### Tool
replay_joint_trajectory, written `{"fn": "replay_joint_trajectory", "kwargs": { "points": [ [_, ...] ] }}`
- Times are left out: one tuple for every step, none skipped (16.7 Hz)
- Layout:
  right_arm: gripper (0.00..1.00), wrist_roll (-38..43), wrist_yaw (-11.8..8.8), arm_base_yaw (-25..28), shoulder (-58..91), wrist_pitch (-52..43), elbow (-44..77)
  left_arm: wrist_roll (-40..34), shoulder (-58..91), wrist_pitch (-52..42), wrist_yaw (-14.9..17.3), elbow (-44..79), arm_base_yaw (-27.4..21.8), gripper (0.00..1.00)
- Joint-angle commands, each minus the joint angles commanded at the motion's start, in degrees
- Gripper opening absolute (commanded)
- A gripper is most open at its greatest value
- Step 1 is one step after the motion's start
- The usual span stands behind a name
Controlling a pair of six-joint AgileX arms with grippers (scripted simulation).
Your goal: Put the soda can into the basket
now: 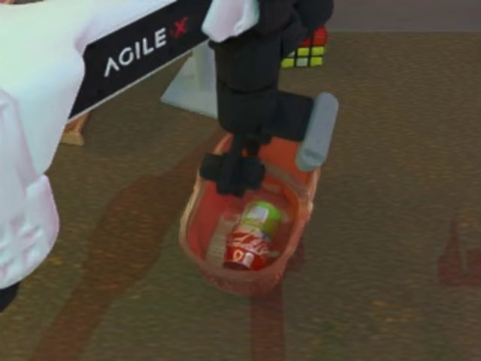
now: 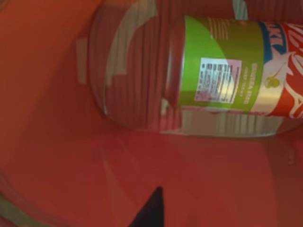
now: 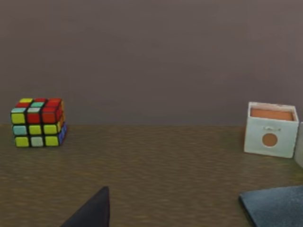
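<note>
- Brownish tabletop with faint darker streaks, plain dull wall behind it, so a pretty bare rendered setup.
- Soda can (image 1: 252,235) is already inside the basket (image 1: 197,226), lying on its side on the pale slatted floor. Green end points toward the far end of the basket, red end sits close to the near wall. Looks like it tipped or got laid down rather than stood up, which honestly is fine for "in the basket".
- Left gripper (image 1: 239,179) hangs right over the far half of the basket, just above the can's green end and, as far as I can see, not touching it. My guess is it's positioned there because that's the drop spot.
- Can't tell whether its claw is apart or together; the arm's dark body hides the fingers from above, and the left wrist view only shows one dark tip at the edge, with the can (image 2: 227,66) at the upper right of the shot and nothing squeezing it.
- Basket handle is mostly hidden under the arm, so a straight-up exit seems safest to avoid snagging it.
- Right arm isn't in the top view at all. Its wrist camera just stares across the table at a puzzle cube (image 3: 39,122) and a small white box (image 3: 271,129), so I'd call it parked. Can't tell its claw state either.
- Task reads as basically done to me.
</note>
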Motion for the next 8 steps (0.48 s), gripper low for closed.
{"fn": "replay_joint_trajectory", "kwargs": {
  "points": [
    [1.00, 0.00, 0.00, 0.00, 0.00, 0.00, 0.00, 0.00, 0.00, 0.00, 0.00, 0.00, 0.00, 0.40],
    [1.00, 0.00, 0.00, 0.00, 0.00, 0.00, 0.00, 0.00, 0.00, 0.00, 0.00, 0.00, 0.00, 0.32],
    [1.00, 0.00, 0.00, 0.00, 0.00, 0.00, 0.00, 0.00, 0.00, 0.00, 0.00, 0.00, 0.00, 0.25],
    [1.00, 0.00, 0.00, 0.00, 0.00, 0.00, 0.00, 0.00, 0.00, 0.00, 0.00, 0.00, 0.00, 0.17],
    [1.00, 0.00, 0.00, 0.00, 0.00, 0.00, 0.00, 0.00, 0.00, 0.00, 0.00, 0.00, 0.00, 0.10],
    [1.00, 0.00, 0.00, 0.00, 0.00, 0.00, 0.00, 0.00, 0.00, 0.00, 0.00, 0.00, 0.00, 0.02],
    [1.00, 0.00, 0.00, 0.00, 0.00, 0.00, 0.00, 0.00, 0.00, 0.00, 0.00, 0.00, 0.00, 0.00],
    [1.00, 0.00, 0.00, 0.00, 0.00, 0.00, 0.00, 0.00, 0.00, 0.00, 0.00, 0.00, 0.00, 0.00]
  ]
}}
